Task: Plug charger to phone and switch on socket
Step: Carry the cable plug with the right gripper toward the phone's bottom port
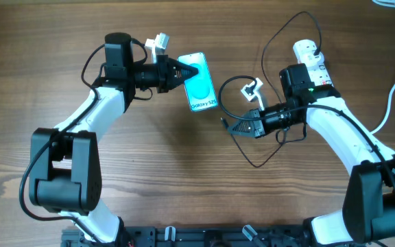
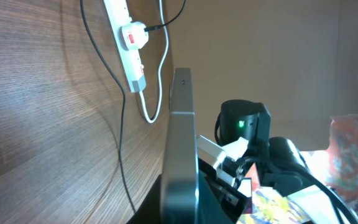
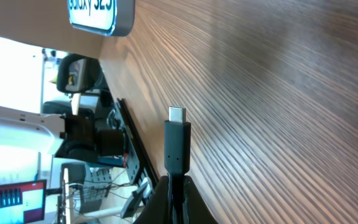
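**Plug pinched, phone clamped, socket waiting**

At the bottom of the right wrist view, the right gripper is closed tight on the charger. It pinches the black plug body so the silver tip stands clear above the fingers. The plug looks light and rigid but small, so it would likely twist in a loose grip. The moulded body is the place to hold it, not the limp cable looping below centre in the overhead view.

Further up and left there, the left gripper is closed on the phone, screen upward. The phone seems stiff, smooth and apt to slip, and its glass is fragile. It is best gripped across the flat faces, with the port end left free.

Farthest, at upper right, lies the socket, with neither gripper on it.
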